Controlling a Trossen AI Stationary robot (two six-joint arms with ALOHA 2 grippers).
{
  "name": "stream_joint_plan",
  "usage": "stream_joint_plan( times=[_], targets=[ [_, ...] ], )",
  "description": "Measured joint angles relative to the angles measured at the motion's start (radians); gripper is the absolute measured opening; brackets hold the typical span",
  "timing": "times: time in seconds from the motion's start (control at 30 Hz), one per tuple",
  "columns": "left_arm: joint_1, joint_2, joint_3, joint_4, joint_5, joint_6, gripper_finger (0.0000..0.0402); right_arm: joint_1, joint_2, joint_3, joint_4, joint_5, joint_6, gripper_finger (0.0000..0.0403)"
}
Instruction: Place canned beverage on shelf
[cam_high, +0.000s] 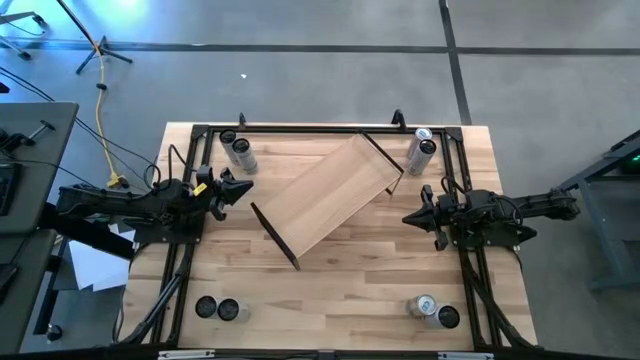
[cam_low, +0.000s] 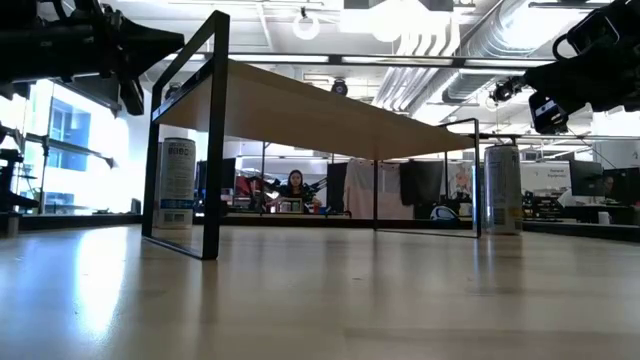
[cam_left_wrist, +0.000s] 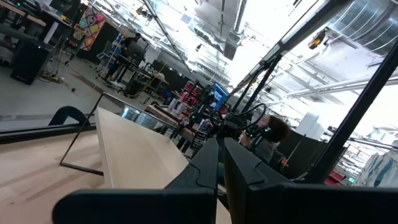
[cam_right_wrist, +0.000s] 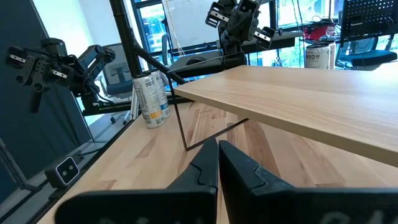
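The shelf (cam_high: 330, 195), a pale wood board on thin black brackets, stands slantwise in the middle of the table; the low view shows its board (cam_low: 330, 105) raised on the brackets. Canned beverages stand upright in pairs near the table's corners: far left (cam_high: 240, 152), far right (cam_high: 422, 147), near left (cam_high: 216, 308), near right (cam_high: 435, 311). My left gripper (cam_high: 243, 188) hovers shut at the table's left side, pointing at the shelf (cam_left_wrist: 137, 155). My right gripper (cam_high: 410, 216) hovers shut at the right side, level, facing the shelf (cam_right_wrist: 298, 99).
A black tube frame (cam_high: 300, 130) runs along the table's far edge and down both sides. In the low view one can (cam_low: 177, 185) shows behind the shelf's left bracket and one (cam_low: 502, 190) at its right. A person (cam_low: 295, 185) sits far behind the table.
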Motion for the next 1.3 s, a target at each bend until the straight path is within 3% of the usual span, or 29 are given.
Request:
stream_joint_plan(
  times=[0.13,0.23,0.33,0.47,0.57,0.63,0.73,0.83,1.03,1.13,1.23,1.3],
  targets=[
    [0.0,0.0,0.0,0.0,0.0,0.0,0.0,0.0,0.0,0.0,0.014,0.0,0.031,0.0],
    [0.0,0.0,0.0,0.0,0.0,0.0,0.0,0.0,0.0,0.0,0.149,0.015,0.19,0.0],
    [0.0,0.0,0.0,0.0,0.0,0.0,0.0,0.0,0.001,0.0,0.361,0.145,0.36,0.0],
    [0.0,0.0,0.0,0.0,0.0,0.0,0.0,0.0,0.001,0.0,0.623,0.396,0.326,0.0],
    [0.0,0.0,0.0,0.0,0.0,0.0,0.0,0.0,0.013,0.014,0.783,0.458,0.322,0.0],
    [0.0,0.0,0.0,0.0,0.0,0.0,0.0,0.0,0.038,0.058,0.789,0.456,0.274,0.0],
    [0.0,0.0,0.0,-0.001,0.0,0.0,0.0,0.0,0.122,0.157,0.741,0.467,0.203,0.0],
    [0.0,0.0,0.0,-0.003,0.0,0.0,0.0,0.0,0.259,0.275,0.71,0.551,0.18,0.0],
    [0.0,0.0,0.0,-0.004,0.0,0.0,0.0,0.0,0.544,0.546,0.538,0.851,0.087,0.0006],
    [0.0,0.0,0.0,-0.011,0.0,0.0,0.0,-0.007,0.648,0.687,0.311,0.992,0.144,0.0035],
    [0.0,0.0,0.0,-0.019,0.0,0.0,0.0,-0.051,0.725,0.831,-0.017,0.991,0.276,0.0096],
    [0.0,0.0,0.0,-0.02,0.0,0.0,0.0,-0.104,0.762,0.923,-0.278,0.938,0.415,0.0148]
  ],
)
